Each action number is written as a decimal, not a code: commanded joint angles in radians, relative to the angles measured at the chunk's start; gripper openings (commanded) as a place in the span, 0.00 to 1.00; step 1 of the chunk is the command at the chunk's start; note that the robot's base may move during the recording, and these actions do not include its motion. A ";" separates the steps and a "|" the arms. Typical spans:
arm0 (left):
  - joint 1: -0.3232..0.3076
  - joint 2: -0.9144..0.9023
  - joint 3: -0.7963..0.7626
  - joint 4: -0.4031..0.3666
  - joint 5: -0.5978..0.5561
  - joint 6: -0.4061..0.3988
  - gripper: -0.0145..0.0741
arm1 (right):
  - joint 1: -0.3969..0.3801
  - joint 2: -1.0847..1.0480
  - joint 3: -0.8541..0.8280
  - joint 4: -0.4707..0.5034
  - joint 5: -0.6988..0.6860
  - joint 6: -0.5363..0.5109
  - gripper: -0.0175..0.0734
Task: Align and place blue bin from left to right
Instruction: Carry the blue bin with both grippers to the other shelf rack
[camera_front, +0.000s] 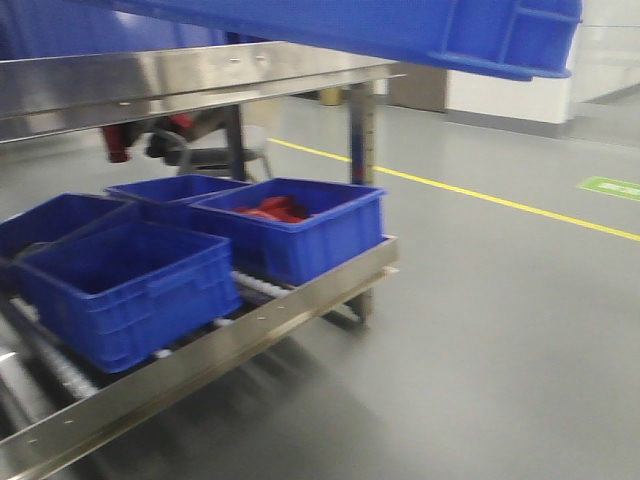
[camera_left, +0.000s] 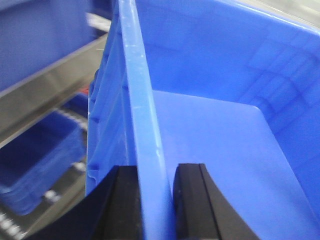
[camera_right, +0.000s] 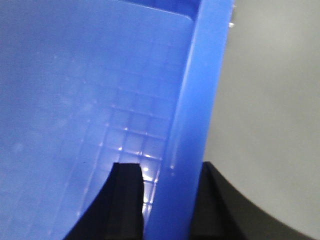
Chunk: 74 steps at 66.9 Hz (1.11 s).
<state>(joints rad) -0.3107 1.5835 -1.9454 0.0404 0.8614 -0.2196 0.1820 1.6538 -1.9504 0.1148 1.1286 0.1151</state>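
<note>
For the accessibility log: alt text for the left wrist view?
The left gripper grips the blue bin by its rim, a black finger either side of the wall. Behind at left sit a blurred steel rack rail and a lower blue crate.

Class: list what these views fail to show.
Front view: blue bin cut off by top edge; red items in lower crate blurred.
Left wrist: left gripper cut off at bottom edge.
Right wrist: bin in right gripper covers most of frame; rack unseen.

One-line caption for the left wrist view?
Left gripper clamped on the rim of the blue bin, steel rack and a lower bin to its side.
</note>
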 joint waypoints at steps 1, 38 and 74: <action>-0.002 -0.026 -0.014 -0.006 -0.103 0.023 0.04 | 0.002 -0.020 -0.014 0.007 -0.068 -0.036 0.12; -0.002 -0.026 -0.014 -0.006 -0.103 0.023 0.04 | 0.002 -0.020 -0.014 0.007 -0.068 -0.036 0.12; -0.002 -0.026 -0.014 -0.006 -0.103 0.023 0.04 | 0.002 -0.020 -0.014 0.007 -0.068 -0.036 0.12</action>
<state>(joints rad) -0.3107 1.5835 -1.9454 0.0404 0.8614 -0.2196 0.1820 1.6538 -1.9504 0.1148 1.1286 0.1151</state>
